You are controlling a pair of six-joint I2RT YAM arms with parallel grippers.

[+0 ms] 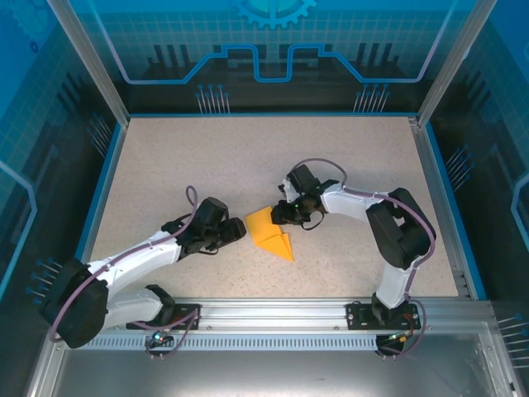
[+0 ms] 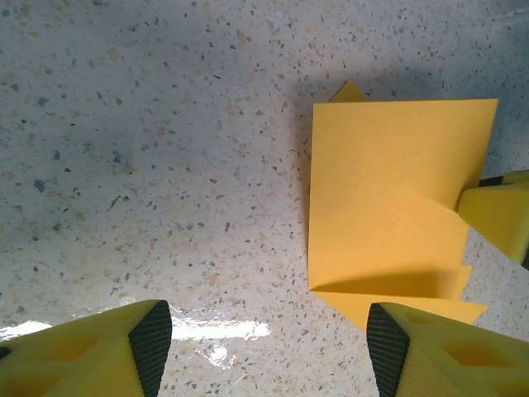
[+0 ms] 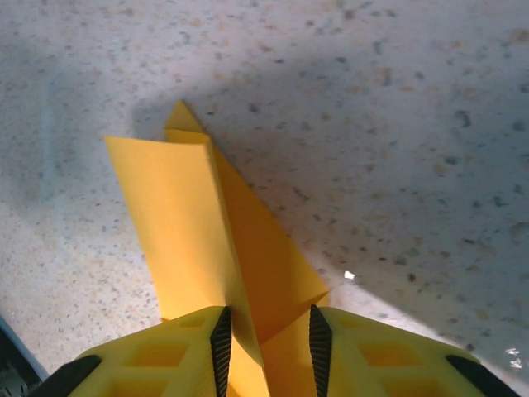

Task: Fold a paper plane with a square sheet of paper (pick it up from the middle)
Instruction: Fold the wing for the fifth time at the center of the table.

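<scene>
Paper plane, half-folded, is lying between my claws. Right claw is straddling its raised flap, can't tell if clamped. Left claw is hovering spread just beside. Aiming to pinch squarely, layers aligned.

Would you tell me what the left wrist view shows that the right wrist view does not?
The left wrist view has the left hand, open over the speckled table, and the folded paper lying with a broad flap facing up. The right wrist view has the right hand with the paper's raised fold between its fingers. Both share the paper and the table.
</scene>
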